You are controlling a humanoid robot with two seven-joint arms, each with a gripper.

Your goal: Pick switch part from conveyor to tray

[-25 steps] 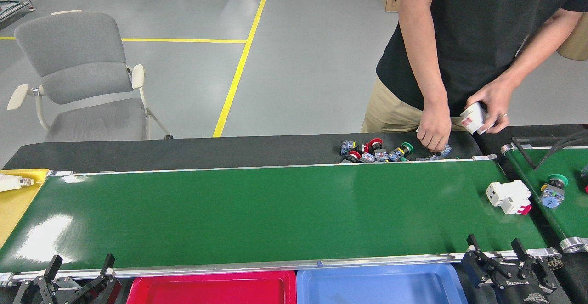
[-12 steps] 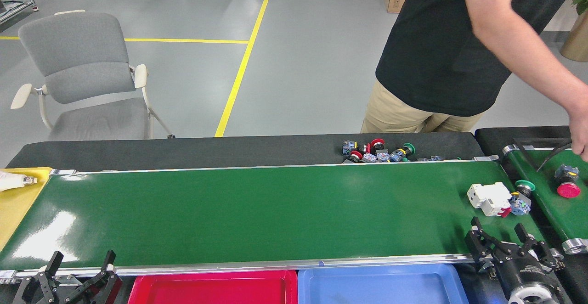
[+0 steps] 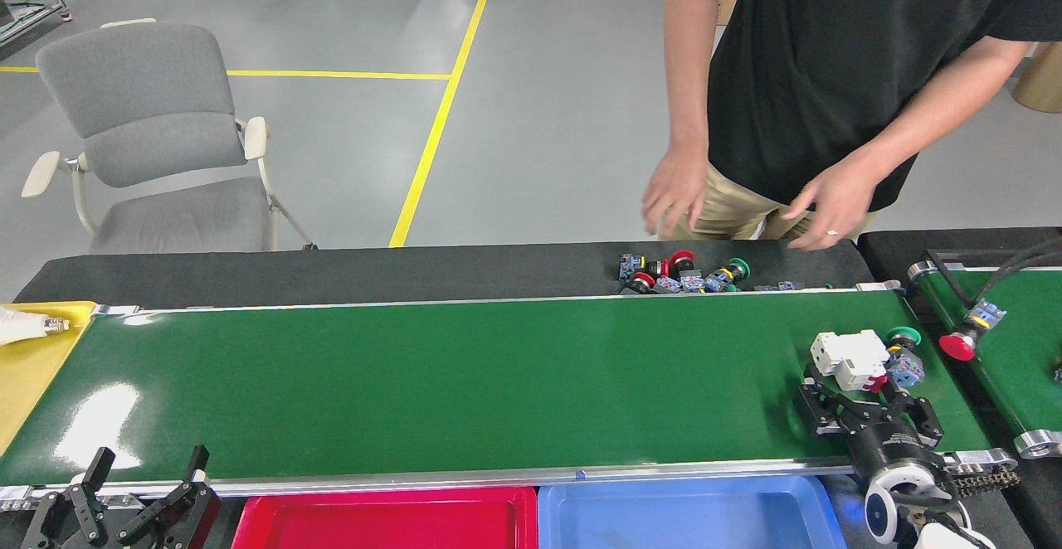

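Two trays sat below the long green conveyor (image 3: 465, 383), a red tray (image 3: 382, 520) and a blue tray (image 3: 680, 520). A person (image 3: 830, 76) stood behind the belt. My right hand (image 3: 859, 395) reached over the belt's right end, fingers spread apart, just short of the white switch part (image 3: 848, 358) lying on the belt beside a green-capped button (image 3: 904, 350). My left hand (image 3: 137, 495) waited with fingers apart at the near rail.

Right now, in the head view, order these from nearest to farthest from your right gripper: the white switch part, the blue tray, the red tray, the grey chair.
From the right gripper:
1. White switch part, just beyond the fingertips on the conveyor.
2. Blue tray, near side, slightly left.
3. Red tray, farther left.
4. Grey chair, far left, on the floor.
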